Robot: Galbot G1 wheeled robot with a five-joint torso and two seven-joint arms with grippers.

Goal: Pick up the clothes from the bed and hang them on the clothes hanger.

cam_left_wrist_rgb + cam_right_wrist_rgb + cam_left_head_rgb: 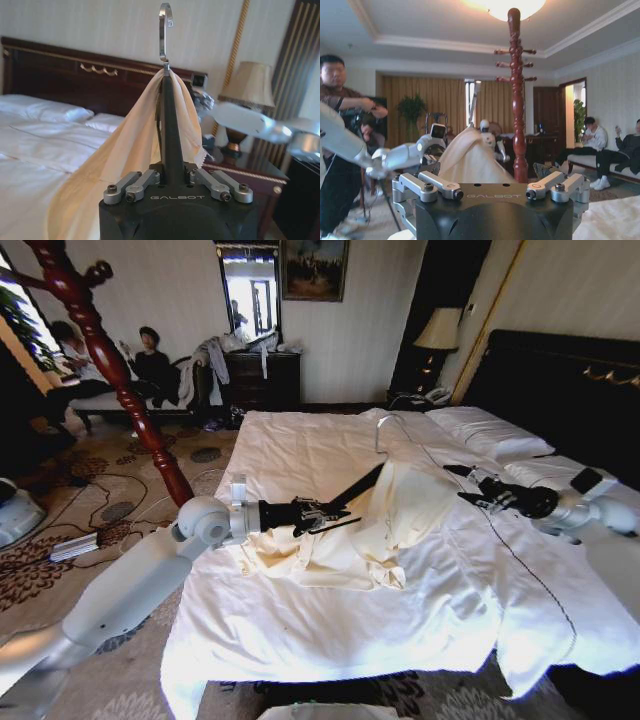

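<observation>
My left gripper (322, 516) is shut on the black bar of the clothes hanger (358, 486), held tilted above the bed (330, 640). In the left wrist view the hanger (170, 125) rises from the gripper (171, 172), its silver hook (165, 30) on top. The cream clothes (400, 510) hang over the hanger's upper end and trail onto the sheet in a crumpled heap; the cloth (125, 150) covers only the far shoulder. My right gripper (455, 485) stands open just right of the draped clothes, apart from them. From the right wrist the clothes (470, 160) show ahead.
The red-brown coat stand (120, 370) rises left of the bed, off its near corner. White pillows (490, 430) and the dark headboard (560, 380) are at the right. Cables lie on the carpet (110, 510). People sit on a bench (110, 405) behind.
</observation>
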